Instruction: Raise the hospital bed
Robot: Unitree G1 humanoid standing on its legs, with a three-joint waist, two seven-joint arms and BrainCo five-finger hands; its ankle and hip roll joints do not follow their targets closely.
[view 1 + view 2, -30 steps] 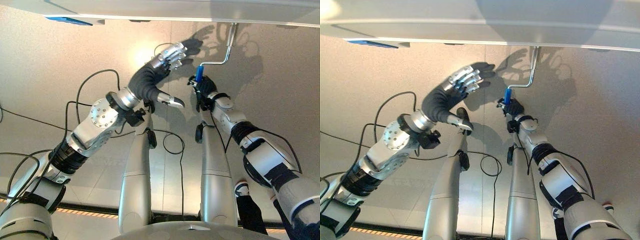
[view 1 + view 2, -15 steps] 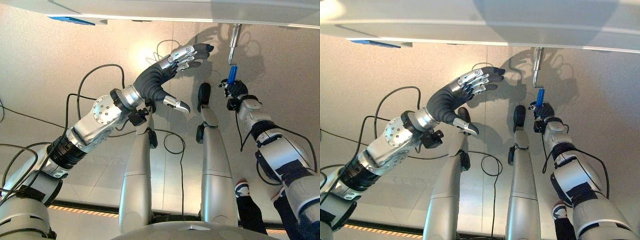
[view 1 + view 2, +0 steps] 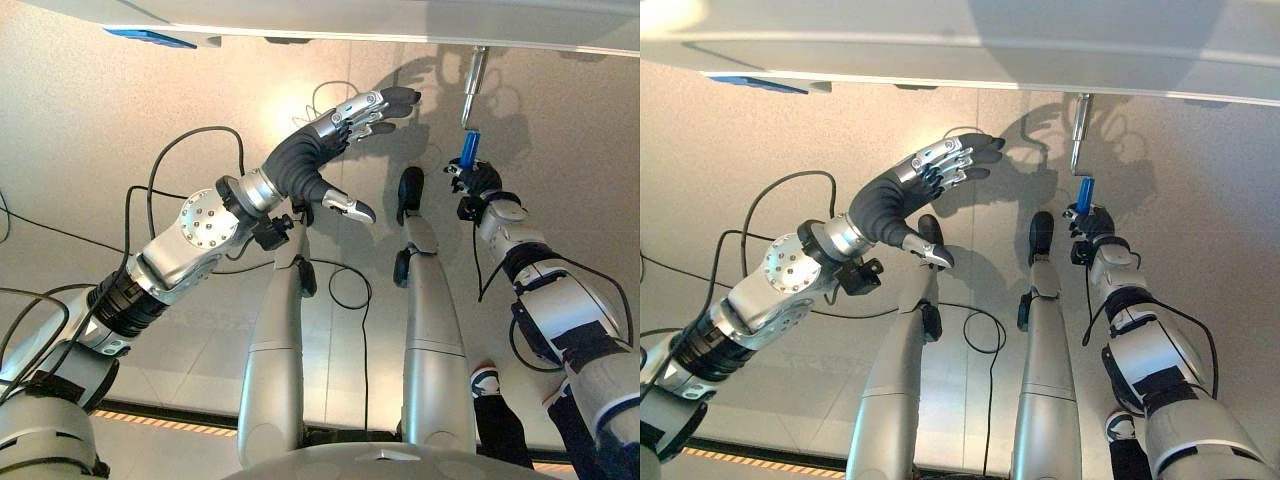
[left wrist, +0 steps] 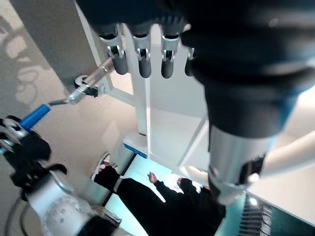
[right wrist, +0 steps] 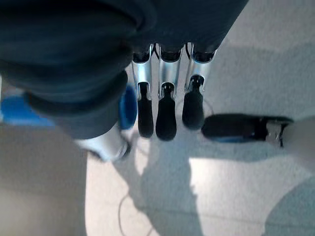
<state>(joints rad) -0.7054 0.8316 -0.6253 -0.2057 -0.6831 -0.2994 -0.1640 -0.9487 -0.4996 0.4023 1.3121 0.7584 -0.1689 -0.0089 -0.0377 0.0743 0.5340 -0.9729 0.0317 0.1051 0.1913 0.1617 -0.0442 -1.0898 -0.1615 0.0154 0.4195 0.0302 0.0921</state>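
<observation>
Nearest the camera in the head views, the two arms reached out over the pale floor (image 3: pixel 120 110), the left from the lower left and the right from the lower right. The left hand (image 3: pixel 345 120) hung in the air above the floor, its fingers (image 3: pixel 385 100) straight and spread a little, the thumb (image 3: pixel 350 208) standing apart below them, and it held nothing; its fingertips pointed to the right and lay to the left of the crank, apart from it. In the left wrist view the same fingers (image 4: pixel 142 61) showed in a straight row, with the crank beyond them. The right hand (image 3: pixel 475 180) was closed round the blue grip (image 3: pixel 467 148) of the crank handle (image 3: pixel 1078 125), the upper part of the grip standing out above its curled fingers. In the right wrist view the fingers (image 5: pixel 165 110) bent over, with a patch of blue beside them. From the grip a slim metal rod rose almost straight up to the underside of the bed frame (image 3: pixel 400 20), the pale band running across the far side of the scene. A small blue label (image 3: pixel 150 37) sat on that frame, well to the left. Farther off, in the left wrist view, a person in dark clothes (image 4: pixel 162 206) was beyond the bed's white frame.
</observation>
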